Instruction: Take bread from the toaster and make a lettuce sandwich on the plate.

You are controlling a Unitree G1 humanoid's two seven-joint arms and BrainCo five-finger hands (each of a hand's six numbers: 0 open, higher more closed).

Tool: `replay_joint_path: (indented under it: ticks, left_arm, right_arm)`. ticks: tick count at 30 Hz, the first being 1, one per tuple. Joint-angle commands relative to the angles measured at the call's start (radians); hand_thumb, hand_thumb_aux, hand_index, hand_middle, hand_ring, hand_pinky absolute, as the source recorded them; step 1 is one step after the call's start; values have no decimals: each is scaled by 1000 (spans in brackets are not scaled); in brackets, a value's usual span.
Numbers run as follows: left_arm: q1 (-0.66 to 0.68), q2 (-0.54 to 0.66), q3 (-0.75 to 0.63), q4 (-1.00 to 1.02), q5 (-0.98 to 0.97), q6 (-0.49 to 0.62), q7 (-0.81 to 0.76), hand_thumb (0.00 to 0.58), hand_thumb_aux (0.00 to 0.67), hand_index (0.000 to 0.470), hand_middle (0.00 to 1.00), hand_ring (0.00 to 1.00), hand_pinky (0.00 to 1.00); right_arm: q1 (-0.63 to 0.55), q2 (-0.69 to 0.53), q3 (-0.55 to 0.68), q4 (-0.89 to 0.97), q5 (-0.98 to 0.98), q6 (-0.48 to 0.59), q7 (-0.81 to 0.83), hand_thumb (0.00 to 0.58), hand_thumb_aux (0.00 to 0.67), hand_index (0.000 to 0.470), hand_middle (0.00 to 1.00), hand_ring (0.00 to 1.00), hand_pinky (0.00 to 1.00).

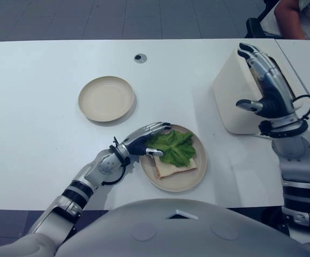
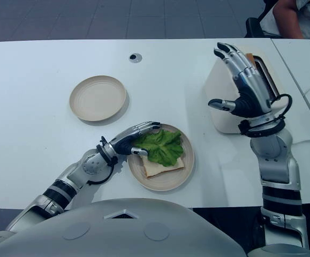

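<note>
- Fingers (image 1: 160, 127) of the left hand (image 1: 142, 141) nearest of all: long and only slightly bent, laid over the upper left edge of the lettuce leaf (image 1: 175, 148), thumb tucked against the same edge from below, a lobe of the leaf lying loose between.
- Behind those fingers, the left hand low over the near-left rim of the plate (image 1: 172, 187), wrist and forearm slanting back toward the lower left.
- Lettuce leaf flat on a bread slice (image 1: 175, 170), covering its upper part and overhanging its far side; pale near edge of the slice uncovered.
- Bread slice inside the plate, plate on the tabletop (image 1: 37, 118) near the front edge, a little right of centre.
- Fingers (image 2: 235, 60) of the right hand (image 2: 248, 91) spread wide and nearly straight, pointing up and away, thumb stuck out to the left, nothing held.
- Right hand raised before the toaster (image 2: 219, 80), hiding part of its top; touching it or not, impossible to tell.
- Toaster white, upright at the tabletop's right side, well apart from the plate; dark slot on top, a brown edge, seemingly toast (image 2: 249, 57), just beside the fingertips.
- Second plate (image 1: 106, 98), round and pale, farther back and to the left, apart from the first.
- Small dark round fitting (image 1: 140, 57) in the tabletop beyond it.
</note>
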Motion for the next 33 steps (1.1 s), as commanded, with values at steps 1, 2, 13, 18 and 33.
replay_joint_path:
  ticks: [1,2,13,18,33]
  left_arm:
    - [38,28,23,-68,15,8,-16,0,0,0,0,0,0]
    - [44,29,29,-84,16,9,-14,0,0,0,0,0,0]
    - [77,-29,205,-264,-91,-37,99,0,0,0,0,0,0]
    - [105,-61,335,-311,-188,-74,165,0,0,0,0,0,0]
    - [148,32,408,-570,-342,-189,15,0,0,0,0,0,0]
  right_arm:
    - [29,-28,-167,-7,-185,173,-81,0,0,0,0,0,0]
    - [37,-36,-164,34,-232,224,-80,0,0,0,0,0,0]
    - [21,-90,-12,172,-384,369,-129,580,670,470,1000,1000,1000]
    - [-51,-6,-101,-117,-253,148,-423,580,670,470,1000,1000,1000]
    - [-79,42,507,248,794,384,704,580,670,470,1000,1000,1000]
